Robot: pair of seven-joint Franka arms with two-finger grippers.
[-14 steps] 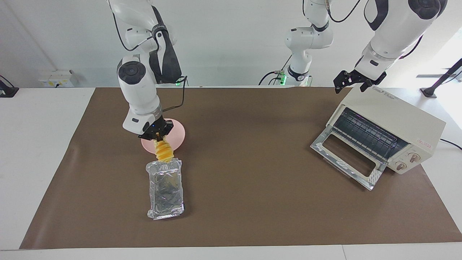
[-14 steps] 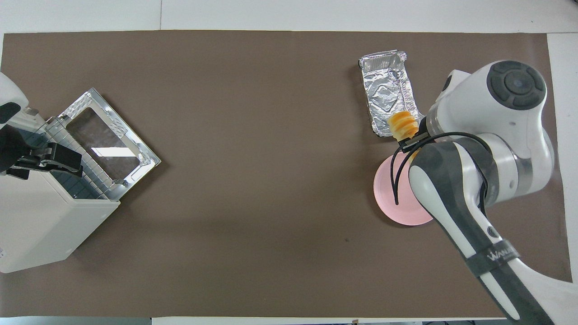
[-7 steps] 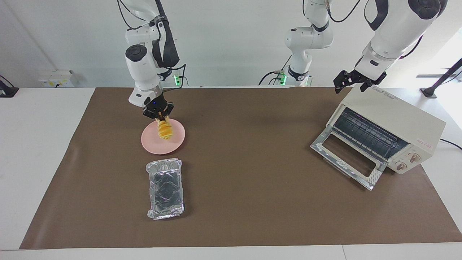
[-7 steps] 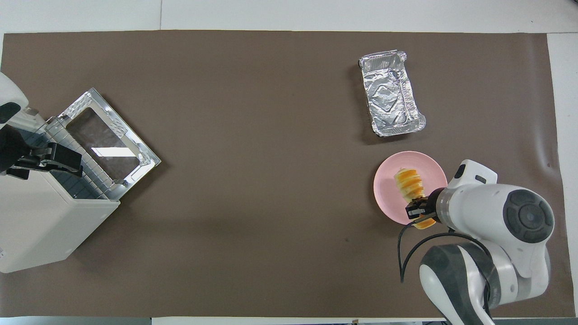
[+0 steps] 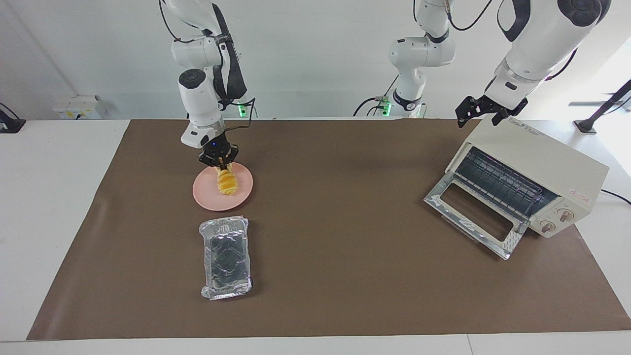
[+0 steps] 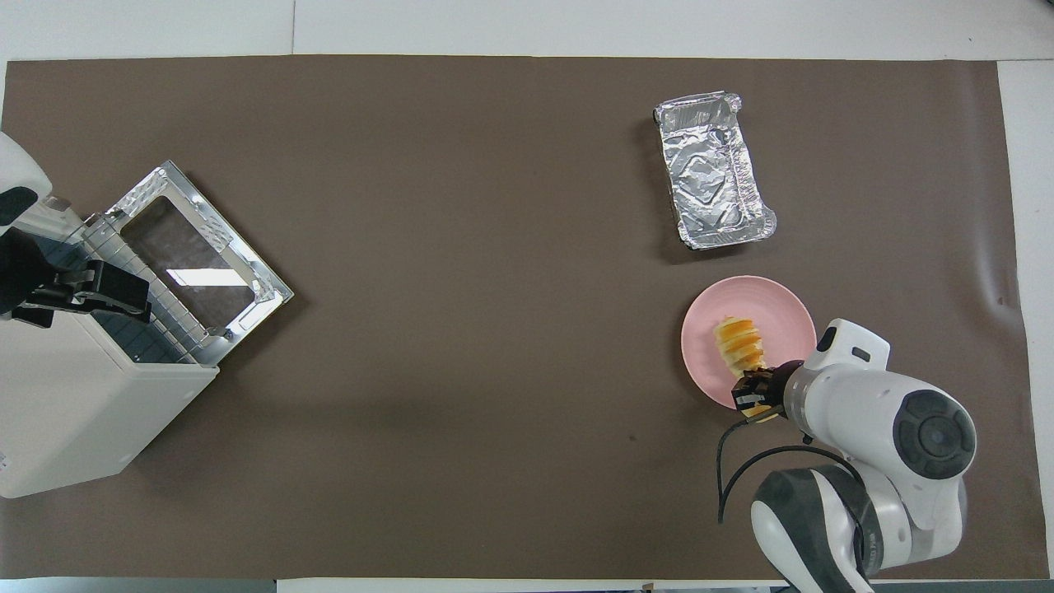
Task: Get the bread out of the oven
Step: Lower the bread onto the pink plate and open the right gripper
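The golden ridged bread (image 5: 227, 182) rests with its lower end on the round pink plate (image 5: 245, 194), tilted up toward my right gripper (image 5: 220, 164), which is shut on its upper end. In the overhead view the bread (image 6: 740, 345) lies across the plate (image 6: 778, 306) with the right gripper (image 6: 757, 395) at the plate's near rim. The cream-white oven (image 5: 540, 160) stands at the left arm's end of the table, its glass door (image 5: 472, 215) dropped open and the wire rack bare. My left gripper (image 5: 480, 112) waits open over the oven's top.
A crinkled silver foil tray (image 5: 226, 257) lies empty on the brown mat, farther from the robots than the plate; it also shows in the overhead view (image 6: 715, 181). The oven (image 6: 78, 412) and its open door (image 6: 193, 263) fill the mat's corner.
My right gripper has carried the bread from over the foil tray back to the pink plate and lowered it onto the plate. The left arm has not moved.
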